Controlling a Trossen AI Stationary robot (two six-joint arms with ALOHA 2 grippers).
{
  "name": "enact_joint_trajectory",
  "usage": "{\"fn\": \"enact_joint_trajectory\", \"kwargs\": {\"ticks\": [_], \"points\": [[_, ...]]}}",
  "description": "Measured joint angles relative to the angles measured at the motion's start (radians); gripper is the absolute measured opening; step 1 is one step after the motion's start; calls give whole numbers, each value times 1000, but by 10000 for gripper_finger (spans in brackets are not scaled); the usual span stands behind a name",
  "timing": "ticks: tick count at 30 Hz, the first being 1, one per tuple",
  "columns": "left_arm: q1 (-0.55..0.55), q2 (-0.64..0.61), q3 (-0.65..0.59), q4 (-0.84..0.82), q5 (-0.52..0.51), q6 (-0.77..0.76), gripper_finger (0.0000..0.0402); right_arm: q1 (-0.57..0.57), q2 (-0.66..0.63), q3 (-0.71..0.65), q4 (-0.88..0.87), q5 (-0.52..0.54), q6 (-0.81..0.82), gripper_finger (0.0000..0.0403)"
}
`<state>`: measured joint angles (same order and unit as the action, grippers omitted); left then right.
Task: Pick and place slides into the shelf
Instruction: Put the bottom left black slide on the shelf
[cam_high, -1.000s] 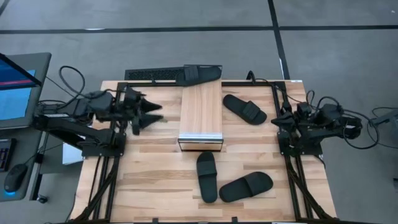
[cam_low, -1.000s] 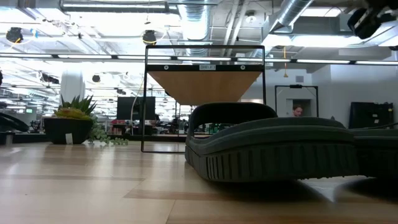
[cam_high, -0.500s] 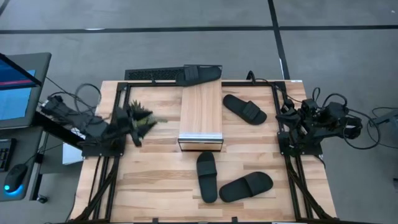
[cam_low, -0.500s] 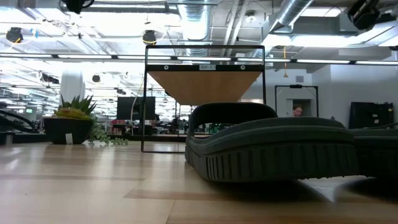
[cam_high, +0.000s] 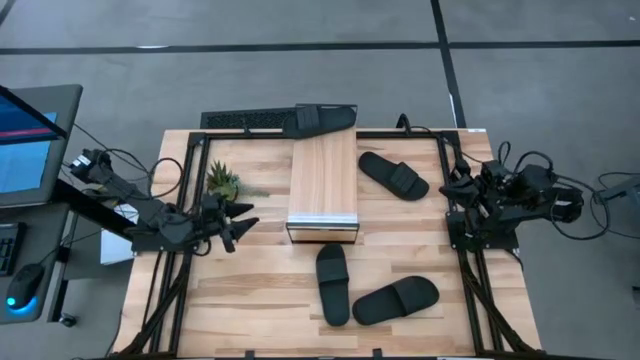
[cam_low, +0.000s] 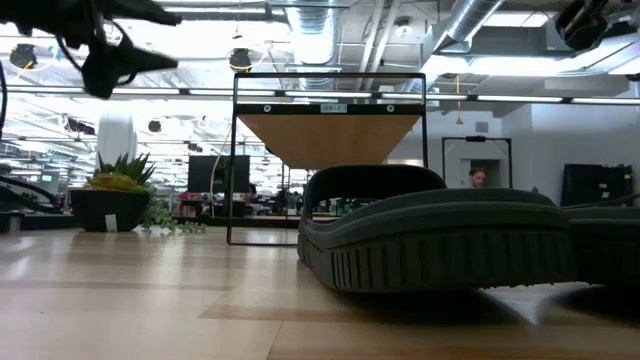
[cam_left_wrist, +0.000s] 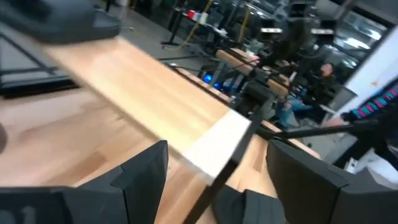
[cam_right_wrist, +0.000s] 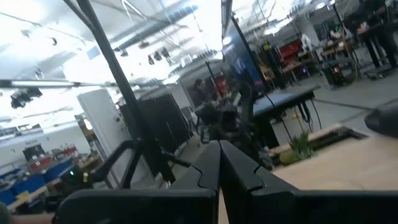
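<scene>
High view, items listed from the desk's left edge to its right.

Left gripper (cam_high: 243, 222): hovers above the desk's left part, fingers spread wide and holding nothing, as the left wrist view confirms (cam_left_wrist: 214, 180). It points toward the shelf's near end, with a potted plant (cam_high: 222, 182) just behind it toward the far-left corner.

Shelf (cam_high: 323, 178): light wood plank top, silvery metal front edge, long axis running from the far edge toward the desk's middle. One slide (cam_high: 325, 117) lies across its far end at the desk's far edge.

Slides on the desk, three, all matte black with a wide strap and oval sole:
- near-centre slide (cam_high: 333, 283), just in front of the shelf's near end, long axis roughly parallel to the shelf. It lies to the right of the left claw and slightly nearer the desk's near edge; judged the closest candidate for that arm.
- near-right slide (cam_high: 396, 300), touching or almost touching the former, long axis angled toward the right edge.
- far-right slide (cam_high: 393, 175), beside the shelf's right flank, lying diagonally.

Right gripper (cam_high: 452, 185): parked at the desk's right edge, fingers pressed together (cam_right_wrist: 219, 163), empty. It sits nearer the far-right slide than the left arm does.
</scene>
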<state>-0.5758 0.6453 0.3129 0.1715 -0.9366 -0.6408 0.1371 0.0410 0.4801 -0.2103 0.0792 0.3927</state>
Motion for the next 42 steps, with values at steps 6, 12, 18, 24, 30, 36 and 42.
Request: {"fn": "enact_joint_trajectory", "kwargs": {"ticks": [6, 12, 18, 24, 30, 36, 42], "points": [[6, 0, -27, -77, -43, -105, 258, 0, 64, 0, -15, 0, 87, 0], [-25, -18, -27, 92, 121, 160, 258, 0, 114, 0, -15, -3, 50, 0], [-29, -183, -27, 159, 219, 460, 258, 0, 142, 0, 9, -3, 40, 0], [-19, -435, -27, 11, 424, 575, 258, 3, 143, 0, 122, -50, -67, 0], [-16, -606, -27, -138, 531, 646, 258, 47, 166, 1, 167, -80, -113, 0], [-16, -643, -27, -195, 559, 665, 258, 145, 313, 1, 258, -80, -88, 0], [-16, -643, -61, -170, 601, 656, 258, 265, 531, 0, 429, 12, -119, 0]]}}
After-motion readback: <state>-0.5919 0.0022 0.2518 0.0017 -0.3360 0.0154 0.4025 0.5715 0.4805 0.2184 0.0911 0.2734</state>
